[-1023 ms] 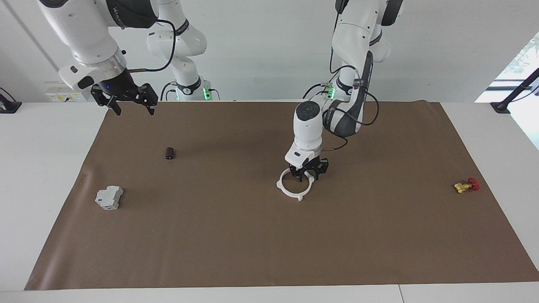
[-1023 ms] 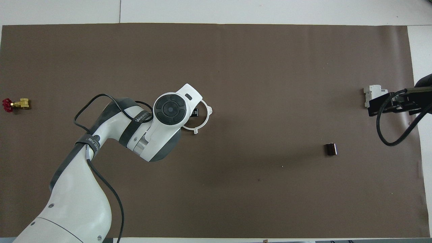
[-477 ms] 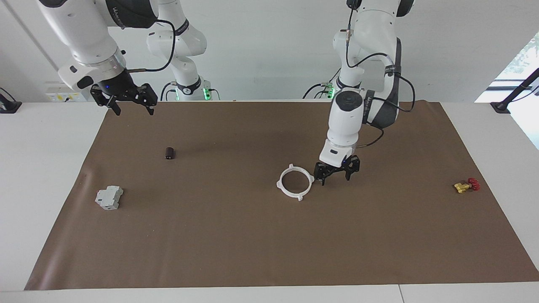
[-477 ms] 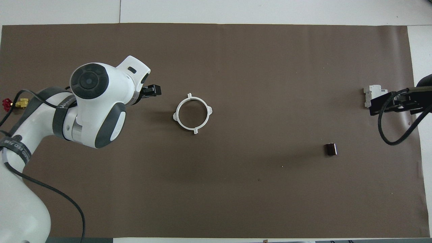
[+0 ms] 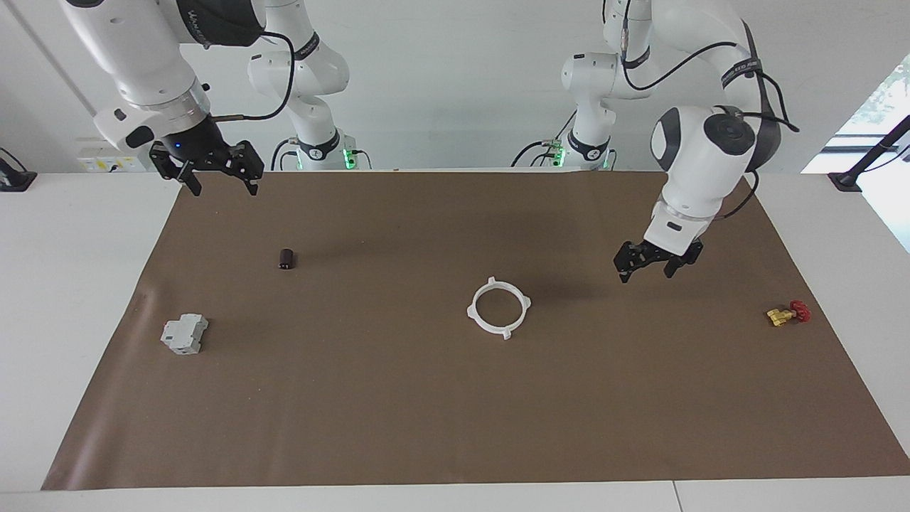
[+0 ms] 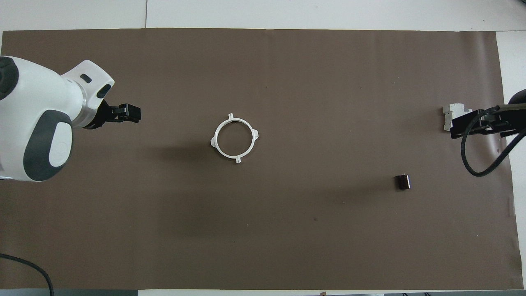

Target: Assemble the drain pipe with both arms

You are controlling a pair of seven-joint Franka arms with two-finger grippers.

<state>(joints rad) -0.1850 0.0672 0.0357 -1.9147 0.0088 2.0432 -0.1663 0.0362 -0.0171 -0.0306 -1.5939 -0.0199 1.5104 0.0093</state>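
Facing view, landmark: drain pipe (image 5: 499, 308)
Desk (image 5: 455, 427): brown sheet; ring flat mid-sheet, untouched, looks assembled.
Right gripper (image 5: 217, 174): waits high near the desk's robot edge, well apart from ring; jaws spread, empty.
Left gripper (image 5: 652, 264): in air toward left arm's end from ring, the nearer arm; jaws parted, empty.
Ring: round, no long axis.

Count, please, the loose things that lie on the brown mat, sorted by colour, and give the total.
White: 1, the drain pipe ring
Grey: 1, the blocky box
Dark: 1, the small cylinder
Yellow with red: 1, the small valve
Total: 4
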